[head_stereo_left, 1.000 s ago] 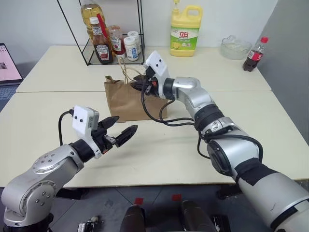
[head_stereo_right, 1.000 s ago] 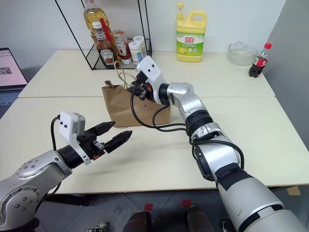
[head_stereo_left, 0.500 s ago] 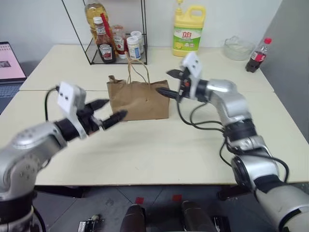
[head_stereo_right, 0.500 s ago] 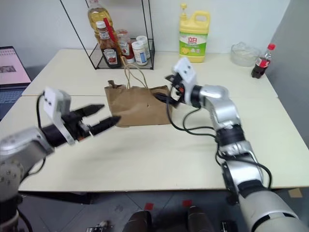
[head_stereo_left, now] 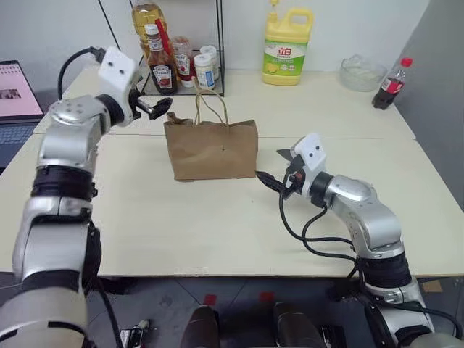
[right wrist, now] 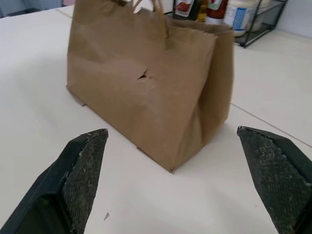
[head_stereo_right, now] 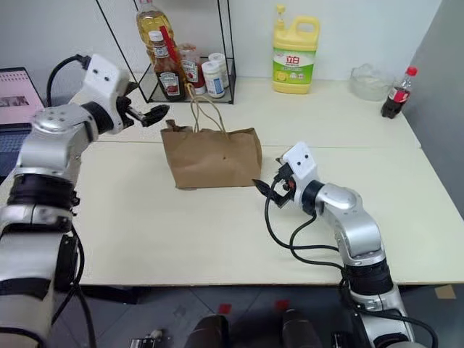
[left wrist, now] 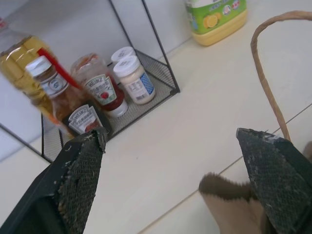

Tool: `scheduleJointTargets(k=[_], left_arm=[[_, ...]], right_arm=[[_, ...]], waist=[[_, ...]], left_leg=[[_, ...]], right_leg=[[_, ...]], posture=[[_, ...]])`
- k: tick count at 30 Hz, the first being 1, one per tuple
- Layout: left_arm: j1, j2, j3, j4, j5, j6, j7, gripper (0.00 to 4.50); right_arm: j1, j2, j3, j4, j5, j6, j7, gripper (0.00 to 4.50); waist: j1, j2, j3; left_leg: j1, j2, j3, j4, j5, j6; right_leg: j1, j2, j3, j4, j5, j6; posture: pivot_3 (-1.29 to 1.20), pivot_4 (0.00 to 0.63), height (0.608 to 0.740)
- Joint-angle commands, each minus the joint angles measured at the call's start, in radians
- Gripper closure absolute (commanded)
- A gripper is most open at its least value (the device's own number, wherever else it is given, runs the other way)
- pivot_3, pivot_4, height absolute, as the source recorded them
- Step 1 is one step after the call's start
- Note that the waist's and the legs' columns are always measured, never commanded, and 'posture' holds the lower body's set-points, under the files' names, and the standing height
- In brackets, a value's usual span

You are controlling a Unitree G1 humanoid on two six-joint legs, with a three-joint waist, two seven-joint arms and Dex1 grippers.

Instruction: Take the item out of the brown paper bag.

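Right gripper (head_stereo_left: 272, 168) withdrawn from brown paper bag (head_stereo_left: 212, 149), lowered beside it, jaws wide, empty. Left gripper (head_stereo_left: 161, 107) raised near bag's top corner, jaws wide. Item unseen, judged inside bag. Step: reaching; mouth must be spread.

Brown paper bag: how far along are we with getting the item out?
Nothing looks done: the brown paper bag stands upright and no item is out. In hand: left gripper open at its top corner, right gripper open, empty beside it. Left: reach in, extract.
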Motion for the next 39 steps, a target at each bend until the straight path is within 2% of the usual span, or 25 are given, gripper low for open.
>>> scheduleJointTargets(k=[1, 5, 9, 15, 19, 23, 28, 33, 39], left_arm=[[-0.113, -0.035, -0.061, 0.195, 0.128, -0.137, -0.011, 0.00], [-0.182, -0.071, -0.115, 0.328, 0.231, -0.177, -0.044, 0.00], [-0.208, -0.082, -0.129, 0.369, 0.279, -0.183, -0.137, 0.00], [-0.220, -0.062, -0.100, 0.325, 0.262, -0.171, -0.375, 0.00], [-0.178, -0.020, -0.093, 0.211, 0.243, -0.135, -0.543, 0.00], [-0.056, 0.055, -0.093, -0.057, 0.207, -0.019, -0.695, 0.00], [0.187, 0.173, -0.064, -0.533, 0.121, 0.244, -0.809, 0.00], [0.422, 0.268, -0.018, -0.972, 0.013, 0.531, -0.813, 0.00], [0.552, 0.328, 0.018, -1.253, -0.100, 0.717, -0.777, 0.00]], right_arm=[[0.012, 0.017, -0.017, -0.081, 0.020, 0.017, -0.054, 0.04], [0.035, 0.018, -0.011, -0.112, 0.018, 0.030, -0.083, 0.04], [0.042, 0.016, -0.017, -0.119, 0.020, 0.035, -0.107, 0.04], [0.049, 0.011, -0.022, -0.104, 0.029, 0.024, -0.118, 0.04], [0.038, 0.002, -0.038, -0.061, 0.037, 0.005, -0.120, 0.04], [0.011, -0.024, -0.054, 0.013, 0.041, -0.035, -0.111, 0.04], [-0.038, -0.061, -0.079, 0.127, 0.042, -0.104, -0.099, 0.04], [-0.066, -0.073, -0.085, 0.205, 0.039, -0.155, -0.094, 0.04], [-0.064, -0.064, -0.078, 0.218, 0.045, -0.169, -0.097, 0.04]], waist=[[-0.003, 0.000, 0.000], [-0.011, 0.000, 0.000], [-0.013, 0.000, 0.000], [-0.011, 0.000, 0.000], [-0.012, 0.000, 0.000], [-0.018, 0.000, 0.000], [-0.032, 0.000, 0.000], [-0.038, 0.000, 0.000], [-0.032, 0.000, 0.001]], left_leg=[[0.000, 0.000, 0.000, 0.000, 0.000, 0.000], [0.000, 0.000, 0.000, -0.001, 0.000, 0.000], [0.000, 0.000, 0.000, -0.001, 0.000, 0.000], [-0.001, 0.000, 0.000, -0.001, 0.000, 0.000], [-0.001, 0.000, 0.000, -0.001, 0.000, 0.000], [0.000, 0.000, 0.000, -0.001, 0.000, 0.000], [0.000, 0.001, 0.000, -0.001, 0.000, 0.000], [0.000, 0.001, 0.000, -0.001, 0.001, 0.000], [0.000, 0.001, 0.000, -0.001, 0.001, 0.001]], right_leg=[[0.000, 0.000, 0.000, 0.000, 0.000, 0.000], [0.000, 0.000, 0.001, -0.001, 0.000, 0.000], [-0.001, 0.000, 0.001, 0.000, 0.000, 0.000], [0.000, 0.000, 0.001, 0.000, 0.000, 0.000], [0.000, 0.000, 0.001, 0.000, 0.000, 0.000], [0.000, 0.000, 0.001, 0.000, 0.000, 0.000], [0.000, 0.000, 0.001, 0.001, 0.000, 0.000], [0.000, 0.000, 0.001, 0.002, -0.001, -0.001], [0.001, 0.000, 0.001, 0.002, -0.001, -0.001]], posture=[[0.00, 0.150, 0.740], [0.00, 0.150, 0.740], [0.00, 0.150, 0.740], [0.00, 0.150, 0.740], [0.00, 0.150, 0.740], [0.00, 0.150, 0.740], [0.00, 0.150, 0.740], [0.00, 0.150, 0.740], [0.00, 0.150, 0.740]])
